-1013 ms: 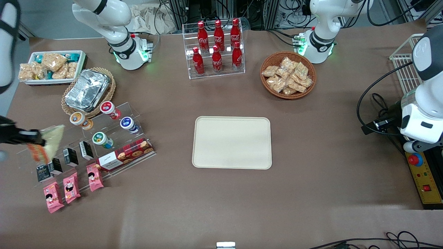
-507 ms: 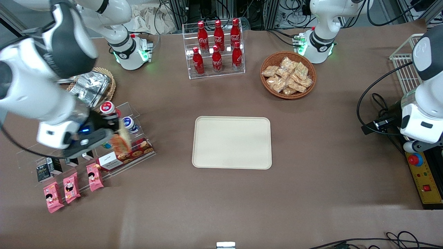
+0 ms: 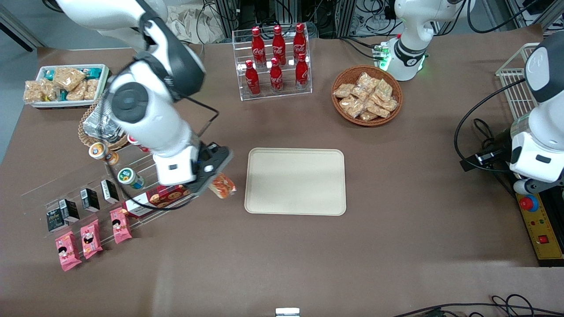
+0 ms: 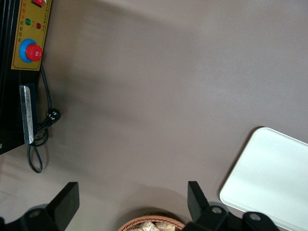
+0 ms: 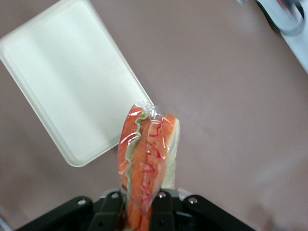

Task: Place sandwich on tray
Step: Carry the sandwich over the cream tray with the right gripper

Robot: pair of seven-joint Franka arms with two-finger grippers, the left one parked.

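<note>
tool [image 3: 214, 179] grips sandwich [image 3: 222, 185] beside tray [image 3: 295, 181]; bottles [image 3: 276, 59] read coca-cola.

You are in a robotics lab staged as a shop: bench-mounted arm [image 3: 150, 110], emergency-stop box [image 3: 539, 226], acrylic cola rack [image 3: 275, 61], snack basket [image 3: 366, 95].

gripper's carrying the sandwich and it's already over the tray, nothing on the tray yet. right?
Not quite. The gripper does hold the sandwich, jaws shut on it, and the tray is bare, but the front view shows the sandwich short of the tray, above the table beside the tray's edge toward the working arm's end.
</note>
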